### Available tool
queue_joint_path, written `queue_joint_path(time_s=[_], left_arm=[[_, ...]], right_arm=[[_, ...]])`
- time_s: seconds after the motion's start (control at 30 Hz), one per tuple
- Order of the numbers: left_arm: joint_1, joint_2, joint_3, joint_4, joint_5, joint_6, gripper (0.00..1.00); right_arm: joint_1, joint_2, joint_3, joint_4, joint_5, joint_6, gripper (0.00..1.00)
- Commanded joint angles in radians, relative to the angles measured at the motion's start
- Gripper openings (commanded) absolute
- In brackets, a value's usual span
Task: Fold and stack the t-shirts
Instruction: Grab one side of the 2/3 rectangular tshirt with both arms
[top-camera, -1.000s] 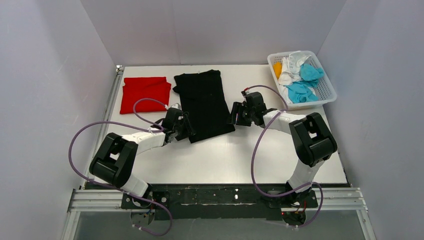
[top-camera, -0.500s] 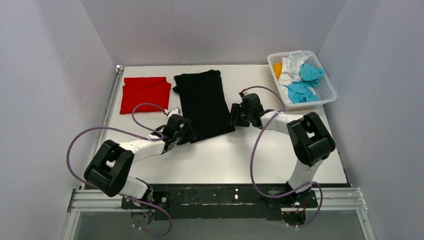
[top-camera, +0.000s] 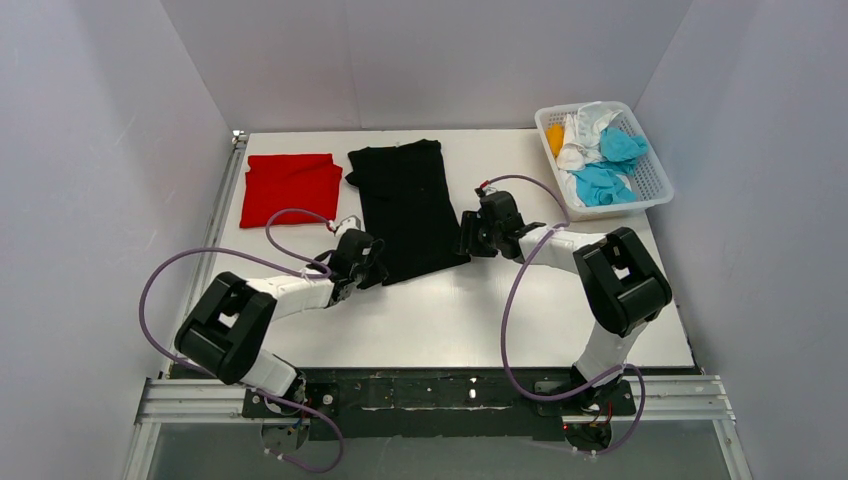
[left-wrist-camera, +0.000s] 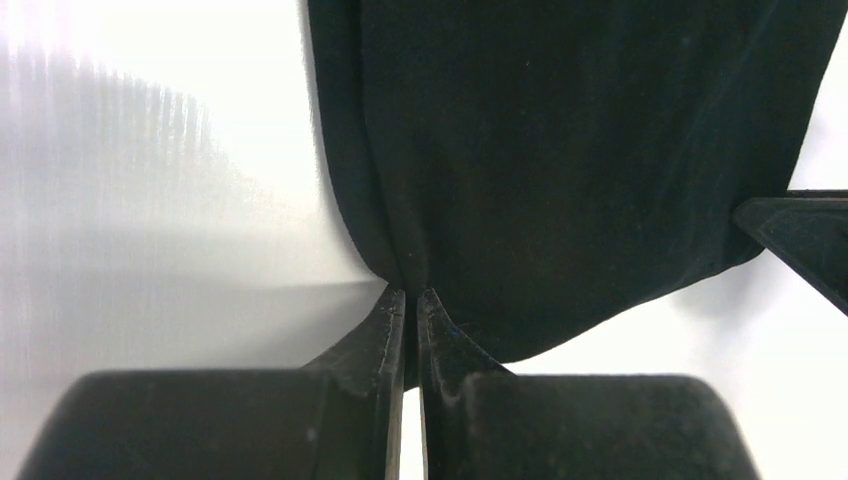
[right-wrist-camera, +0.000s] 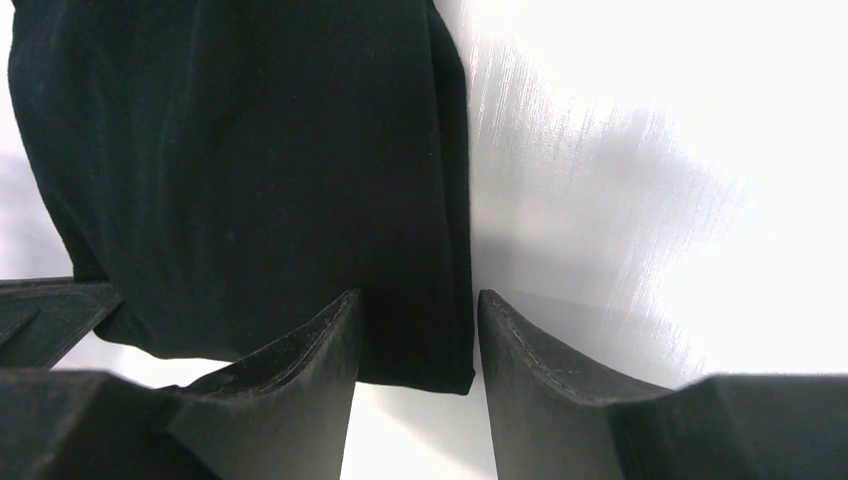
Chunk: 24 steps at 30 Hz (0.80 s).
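On the white desk (top-camera: 450, 310), about midway across, lies a large plain black cloth t-shirt (top-camera: 405, 205). It is folded into a long strip that runs from the far edge toward the arms. Just beside it on the left rests a bright red cloth t-shirt (top-camera: 290, 187), folded into a flat rectangle.

At the far right corner stands a white plastic lattice basket (top-camera: 655, 178). It holds crumpled cyan cloths (top-camera: 600, 183), white cloths (top-camera: 580, 135) and a bit of orange cloth (top-camera: 555, 135).

The left fingers (top-camera: 372, 264) sit low at the near left corner of the black t-shirt. In the left wrist view these fingers (left-wrist-camera: 395, 320) are pressed together with almost no gap, pinching the hem, and the cloth's creases run in to the tips.

The right fingers (top-camera: 468, 238) are at the near right corner. In the right wrist view they (right-wrist-camera: 345, 310) stand apart and straddle the shirt's side edge, one over the black cloth (right-wrist-camera: 250, 170) and the other over bare desk (right-wrist-camera: 650, 150). The cloth lies flat between them and is not gripped.

Each wrist view shows a dark finger of the other arm at its edge.
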Motion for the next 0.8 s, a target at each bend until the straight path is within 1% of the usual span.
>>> queue_joint_path(time_s=[0.0, 0.1, 0.17, 0.2, 0.27, 0.3, 0.37, 0.47, 0.53, 0.57, 0.7, 0.77], left_arm=[[-0.014, 0.019, -0.105, -0.328, -0.025, 0.030, 0.00], [-0.014, -0.011, -0.121, -0.355, -0.036, 0.031, 0.00], [-0.014, -0.025, -0.126, -0.370, -0.017, 0.034, 0.00], [-0.016, -0.030, -0.122, -0.382, 0.005, 0.045, 0.00], [-0.026, -0.041, -0.103, -0.428, 0.043, 0.065, 0.00], [-0.030, -0.052, -0.100, -0.458, 0.055, 0.068, 0.00], [-0.034, -0.097, -0.112, -0.515, 0.061, 0.057, 0.00], [-0.048, -0.223, -0.142, -0.629, 0.064, 0.045, 0.00], [-0.071, -0.328, -0.141, -0.757, 0.077, 0.040, 0.00], [-0.085, -0.409, -0.145, -0.841, 0.085, 0.036, 0.00], [-0.126, -0.632, -0.164, -1.057, 0.112, -0.035, 0.00], [-0.135, -0.711, -0.154, -1.162, 0.160, -0.072, 0.00]], right_arm=[[0.011, 0.000, -0.041, -0.068, 0.035, -0.018, 0.53], [0.027, 0.011, -0.048, -0.067, 0.021, -0.024, 0.46], [0.046, 0.009, -0.050, -0.073, 0.017, -0.035, 0.41], [0.057, 0.009, -0.049, -0.077, 0.013, -0.042, 0.35], [0.078, 0.000, -0.049, -0.098, 0.008, -0.046, 0.11], [0.086, -0.007, -0.053, -0.120, 0.003, -0.042, 0.02], [0.104, -0.039, -0.071, -0.149, -0.020, -0.026, 0.01], [0.136, -0.113, -0.115, -0.224, -0.067, 0.017, 0.01], [0.160, -0.167, -0.125, -0.320, -0.137, 0.058, 0.01], [0.177, -0.195, -0.126, -0.370, -0.162, 0.073, 0.01], [0.246, -0.266, -0.082, -0.659, -0.173, 0.090, 0.01], [0.263, -0.300, -0.084, -0.739, -0.212, 0.133, 0.01]])
